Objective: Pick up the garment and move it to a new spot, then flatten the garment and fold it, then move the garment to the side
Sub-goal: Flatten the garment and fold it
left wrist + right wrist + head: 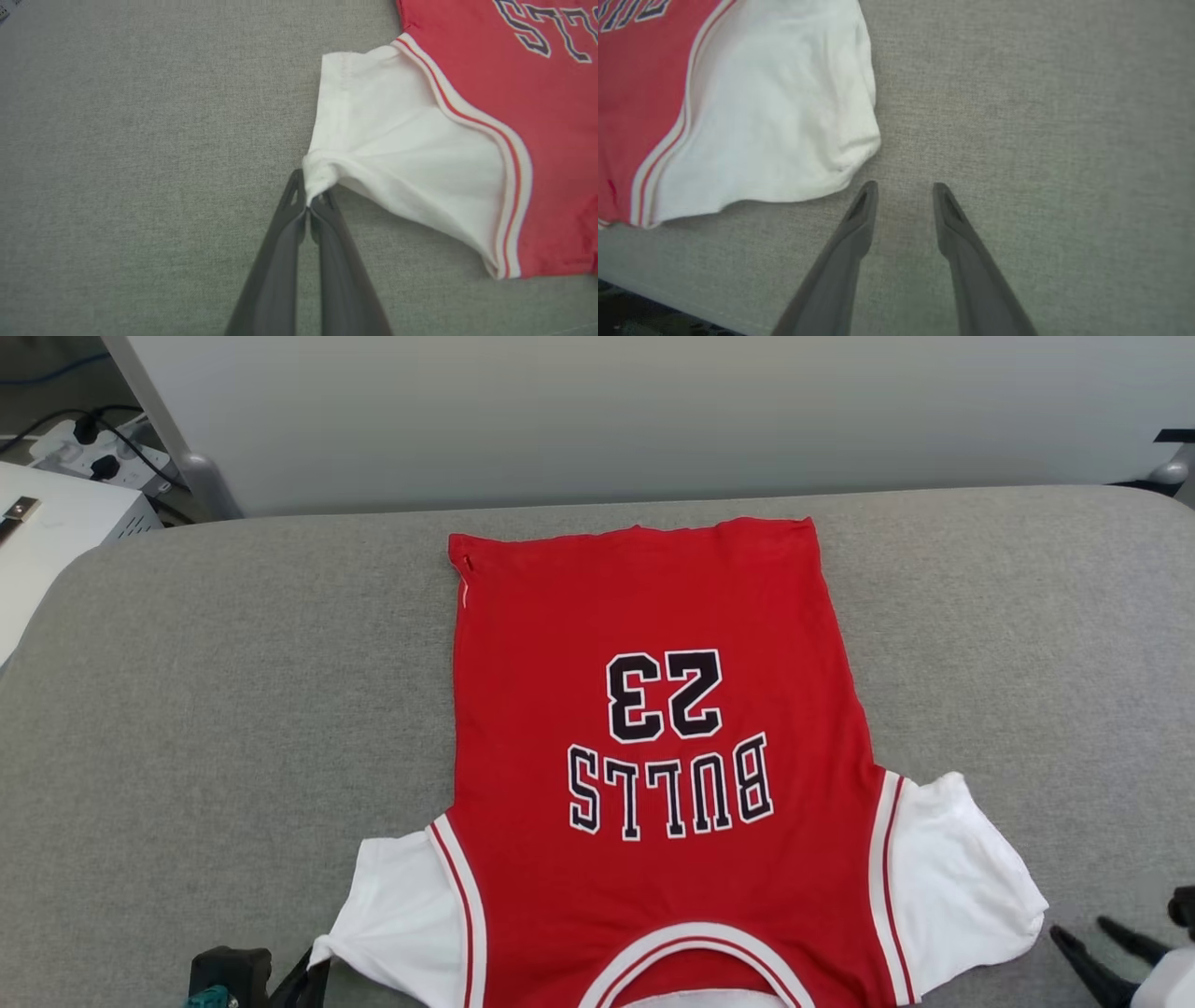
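Garment (653, 616) lies flat mid-frame on the gray pad (233, 709), collar at bottom edge. L gripper (308, 201) pinches the lower-left sleeve (401, 905) tip — R gripper (906, 187) is spread, empty, just beside the lower-right sleeve (962, 877). Pull soft & sideways, sleeves have wrinkles.

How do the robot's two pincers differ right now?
The left gripper is shut, pinching a white sleeve corner of the garment; the right gripper is open and holds nothing. The left touches cloth; the right sits beside the garment, apart, over the grey surface. Both have two long dark fingers.
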`<state>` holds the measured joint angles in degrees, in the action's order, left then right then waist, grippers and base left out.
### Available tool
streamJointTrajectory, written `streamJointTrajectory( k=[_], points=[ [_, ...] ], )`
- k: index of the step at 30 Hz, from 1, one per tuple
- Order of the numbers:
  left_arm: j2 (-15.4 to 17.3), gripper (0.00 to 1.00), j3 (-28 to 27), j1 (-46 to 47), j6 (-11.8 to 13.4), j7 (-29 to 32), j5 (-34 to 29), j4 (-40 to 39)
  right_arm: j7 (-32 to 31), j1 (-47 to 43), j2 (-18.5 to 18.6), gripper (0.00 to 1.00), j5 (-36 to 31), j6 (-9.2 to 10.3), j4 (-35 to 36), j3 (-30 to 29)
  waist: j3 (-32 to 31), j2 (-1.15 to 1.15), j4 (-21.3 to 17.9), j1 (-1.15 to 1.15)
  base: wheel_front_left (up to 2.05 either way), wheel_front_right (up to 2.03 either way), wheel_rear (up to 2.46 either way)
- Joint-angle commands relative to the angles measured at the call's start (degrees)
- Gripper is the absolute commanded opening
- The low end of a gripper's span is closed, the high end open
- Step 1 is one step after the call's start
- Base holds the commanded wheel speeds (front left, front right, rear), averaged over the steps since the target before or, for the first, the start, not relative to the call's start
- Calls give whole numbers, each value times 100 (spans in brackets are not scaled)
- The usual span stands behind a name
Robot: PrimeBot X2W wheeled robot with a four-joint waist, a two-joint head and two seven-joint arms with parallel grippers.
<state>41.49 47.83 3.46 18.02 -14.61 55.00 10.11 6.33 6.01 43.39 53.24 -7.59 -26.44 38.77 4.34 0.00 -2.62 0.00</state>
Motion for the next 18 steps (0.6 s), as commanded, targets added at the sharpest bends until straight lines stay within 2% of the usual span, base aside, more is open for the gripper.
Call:
streamJointTrajectory(
  k=[1, 6, 10, 14, 18],
  points=[
    [23, 0, -54, 42, 70, -32, -91, -54, -56, 53, 145, 100, -150, 10, 81, -197, 50, 0, 24, 0, 0, 0, 0],
    [-18, 0, -206, 272, 181, -36, -344, -427, -269, 494, 525, 100, -566, 10, 596, -1207, 316, 0, 176, 0, 0, 0, 0],
    [-38, 0, -280, 546, 250, -37, -640, -721, -579, 1147, 622, 100, -907, 10, 1140, -2072, 696, 0, 392, 0, 0, 0, 0],
    [-96, 0, -386, 796, 322, -38, -890, -971, -1375, 2091, 356, 100, -863, 10, 1663, -2566, 1186, 0, 628, 0, 0, 0, 0],
    [-224, 0, -464, 1034, 352, -38, -1144, -1149, -2641, 3189, 168, 100, -956, 10, 1731, -2506, 1681, 0, 905, 0, 0, 0, 0]
  ],
)
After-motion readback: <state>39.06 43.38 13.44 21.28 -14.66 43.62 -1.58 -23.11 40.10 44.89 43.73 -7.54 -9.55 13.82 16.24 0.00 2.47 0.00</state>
